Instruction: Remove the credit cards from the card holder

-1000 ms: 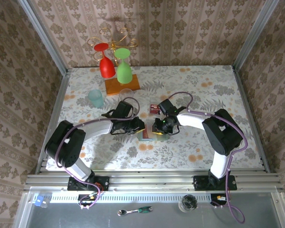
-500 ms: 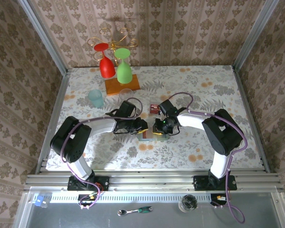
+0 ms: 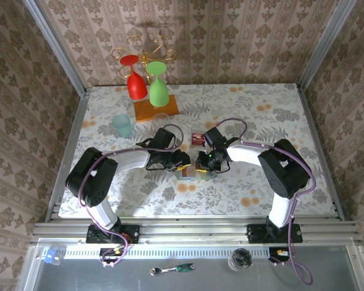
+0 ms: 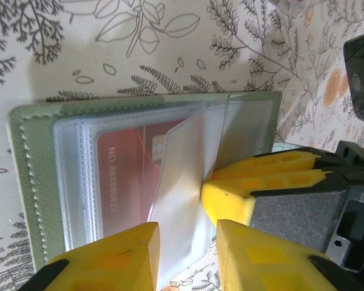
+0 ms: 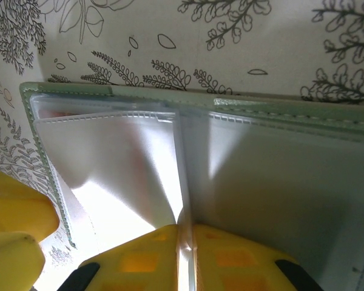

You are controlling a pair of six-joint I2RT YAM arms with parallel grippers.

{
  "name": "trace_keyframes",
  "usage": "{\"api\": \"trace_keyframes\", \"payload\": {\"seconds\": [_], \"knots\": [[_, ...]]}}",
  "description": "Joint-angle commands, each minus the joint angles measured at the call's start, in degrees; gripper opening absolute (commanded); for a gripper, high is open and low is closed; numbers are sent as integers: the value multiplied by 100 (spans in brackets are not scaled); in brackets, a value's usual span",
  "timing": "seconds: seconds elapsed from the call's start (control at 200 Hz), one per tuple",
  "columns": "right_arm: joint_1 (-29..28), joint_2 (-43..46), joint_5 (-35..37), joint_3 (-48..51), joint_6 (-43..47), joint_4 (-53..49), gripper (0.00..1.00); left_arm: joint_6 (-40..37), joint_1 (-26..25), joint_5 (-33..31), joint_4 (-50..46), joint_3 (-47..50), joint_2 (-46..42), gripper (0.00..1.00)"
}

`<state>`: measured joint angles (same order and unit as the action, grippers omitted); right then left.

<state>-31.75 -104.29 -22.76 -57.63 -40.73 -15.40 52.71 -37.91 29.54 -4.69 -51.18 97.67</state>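
Nearer now, left gripper [image 4: 187, 235] jaws gape astride card holder [image 4: 29, 182] sleeve [image 4: 185, 157] (right gripper [image 5: 185, 236] apparently pinches it).

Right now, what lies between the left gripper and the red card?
A lifted clear sleeve, pinched by the right gripper, covers the red card, seen in the left wrist view.

My left end effector [image 3: 183, 162] and right end effector [image 3: 200, 162] nose to nose over the card holder [image 3: 187, 174], hardly a gap between, red card [image 3: 197, 138] just behind, cup [image 3: 122, 126] and goblet rack [image 3: 149, 82] crowding far left, bench [image 3: 279, 115] open far right.
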Motion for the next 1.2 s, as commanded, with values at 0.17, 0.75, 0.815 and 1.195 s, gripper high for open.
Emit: {"api": "trace_keyframes", "payload": {"seconds": [0.17, 0.75, 0.815, 1.195], "knots": [[54, 0, -25, 172, 11, 25, 15, -19, -66, 25, -198, -258, 200, 33], [191, -21, -229, 330, 17, 240, 12, -77, -130, -148, -484, -484, 337, 41], [191, -42, -246, 335, 23, 260, 12, -91, -162, -84, -466, -544, 404, 41], [209, 38, -325, 389, -29, 347, 14, -105, -223, 17, -387, -643, 424, 36]]}}
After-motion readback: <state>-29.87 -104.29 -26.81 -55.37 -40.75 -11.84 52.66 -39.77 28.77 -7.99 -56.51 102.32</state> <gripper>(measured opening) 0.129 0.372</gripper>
